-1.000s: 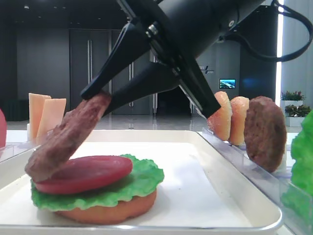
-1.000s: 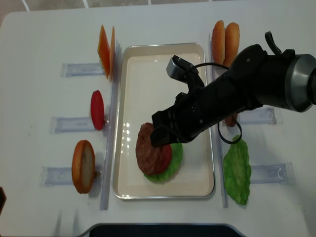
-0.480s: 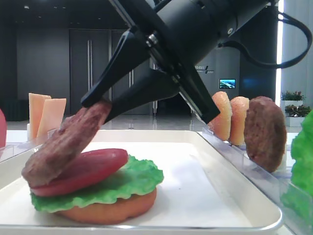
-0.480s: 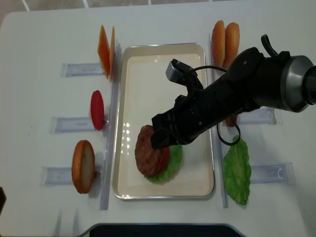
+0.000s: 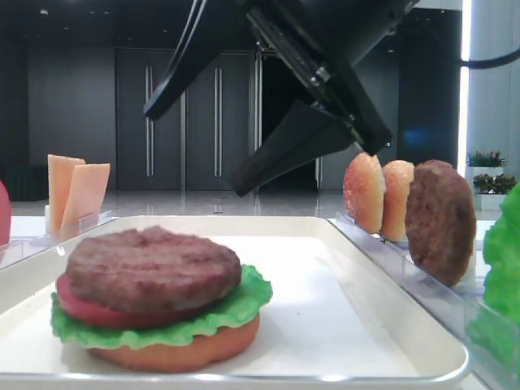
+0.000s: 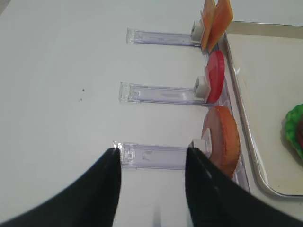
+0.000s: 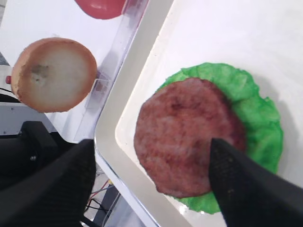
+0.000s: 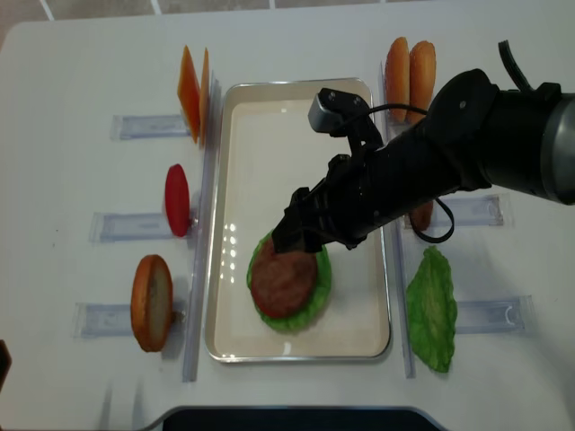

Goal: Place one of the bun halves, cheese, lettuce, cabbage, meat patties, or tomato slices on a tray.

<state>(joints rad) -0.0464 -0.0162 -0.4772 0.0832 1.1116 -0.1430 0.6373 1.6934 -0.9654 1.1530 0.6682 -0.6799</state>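
Note:
A dark-brown meat patty (image 5: 153, 268) (image 8: 283, 280) lies flat on a red tomato slice (image 5: 71, 307), a ruffled lettuce leaf (image 5: 240, 302) and an orange-tan bun half (image 5: 187, 351), all stacked on the white tray (image 5: 325, 325) (image 8: 269, 135). My right gripper (image 5: 191, 153) (image 7: 151, 142) hangs open just above the patty (image 7: 184, 135), and both black fingers (image 7: 241, 184) are clear of it. Off the tray's left side, my left gripper (image 6: 152, 151) stands open over a clear rack, holding nothing.
Clear racks line both sides of the tray. The left ones hold cheese slices (image 8: 190, 81), a tomato slice (image 8: 177, 199) and a bun half (image 8: 151, 303). The right ones hold two bun halves (image 8: 409, 67), another patty (image 5: 440, 219) and a lettuce leaf (image 8: 433, 310).
The right gripper has opened and let go of the patty, which dropped from tilted to flat on the tomato slice. The gripper has risen a little.

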